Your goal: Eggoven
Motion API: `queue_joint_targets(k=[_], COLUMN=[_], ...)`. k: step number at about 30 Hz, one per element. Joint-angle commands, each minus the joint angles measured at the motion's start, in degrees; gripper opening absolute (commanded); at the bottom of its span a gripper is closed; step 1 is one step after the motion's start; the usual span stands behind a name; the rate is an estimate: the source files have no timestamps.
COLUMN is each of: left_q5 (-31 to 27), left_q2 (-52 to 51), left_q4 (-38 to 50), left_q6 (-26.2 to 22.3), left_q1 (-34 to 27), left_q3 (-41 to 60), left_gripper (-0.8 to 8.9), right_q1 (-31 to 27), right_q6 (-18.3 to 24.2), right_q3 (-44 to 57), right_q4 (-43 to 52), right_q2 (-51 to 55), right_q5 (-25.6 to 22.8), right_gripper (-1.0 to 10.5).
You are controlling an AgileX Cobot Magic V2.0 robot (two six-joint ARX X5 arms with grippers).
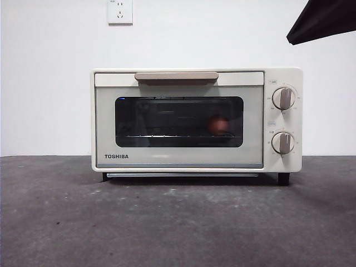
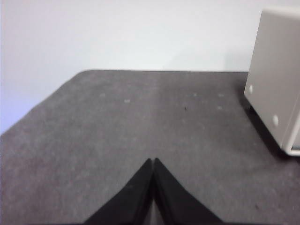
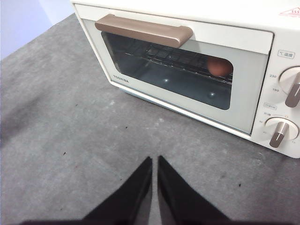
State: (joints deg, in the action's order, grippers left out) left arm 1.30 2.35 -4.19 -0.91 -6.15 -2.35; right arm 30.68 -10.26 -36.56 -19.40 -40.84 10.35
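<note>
While both arms hang back above the grey worktop (image 1: 178, 222), the right tool (image 3: 154, 161) hovers over bare surface in front of the oven (image 1: 196, 119), its two black jaws drawn almost together with only a thin slit between them and nothing held. The left tool (image 2: 153, 162) sits off to the oven's side, jaws pressed tip to tip and empty, with only the oven's plain cream side wall at the edge of its view. In the front view one arm shows merely as a dark tip (image 1: 322, 21) in the upper corner. Farther back, the oven stands square on the worktop with its door shut, the beige handle (image 1: 176, 76) running along the top of the door and the TOSHIBA name at the lower corner of the door. Behind the dark glass window (image 1: 179, 121) the egg (image 1: 218, 124) rests on the wire rack (image 3: 187, 60), toward the end nearest the two knobs (image 1: 284, 98). Behind everything, a white wall carries a socket (image 1: 119, 11)
</note>
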Motion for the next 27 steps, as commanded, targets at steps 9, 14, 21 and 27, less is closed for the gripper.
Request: queue_joint_targets(k=[9,14,21,27], left_q5=[1.88,3.10,3.10,3.10], left_q2=[-2.19,-2.16,-2.16,-2.16], left_q4=[-6.32,-6.12,-6.12,-6.12], left_q6=[2.51,6.03,6.01,6.01], left_q1=[-0.22,-0.22,-0.22,-0.22], left_q3=[1.95,1.95,1.92,1.92], left_gripper=[0.08,0.08,0.08,0.08], right_q1=[0.26,0.26,0.26,0.26], right_q6=[0.66,0.66,0.66,0.66], right_q3=[-0.22,-0.22,-0.22,-0.22], right_q4=[0.59,0.61,0.61,0.61], right_q2=[-0.13,-0.13,-0.13,-0.13], right_q5=[-0.04,-0.04,-0.04,-0.04], right_gripper=[0.0,0.0,0.0,0.0])
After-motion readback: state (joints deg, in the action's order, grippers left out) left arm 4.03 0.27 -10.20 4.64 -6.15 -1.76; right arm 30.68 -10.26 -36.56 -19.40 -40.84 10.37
